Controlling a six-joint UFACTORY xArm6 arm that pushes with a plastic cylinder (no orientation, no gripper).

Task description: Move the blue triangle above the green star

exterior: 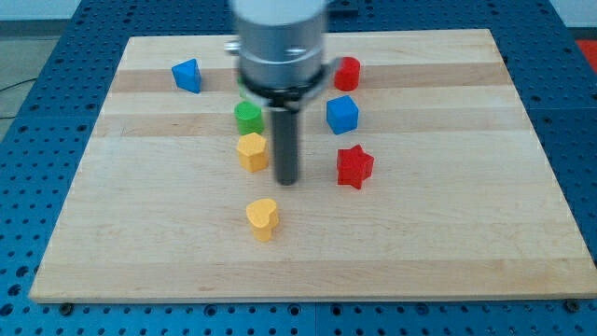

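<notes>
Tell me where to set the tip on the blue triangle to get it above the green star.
No gripping here: push. Set my tip against the view-left side of the blue triangle and push toward the view's right. The green block lies right and lower, so a level push should end above it.

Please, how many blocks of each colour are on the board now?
Blue: 2, a triangle and a cube
Red: 2, a cylinder and a star
Yellow: 2, a hexagon and a heart
Green: 2, a cylinder and a block, the latter mostly hidden by the arm, shape unclear
Total: 8
</notes>
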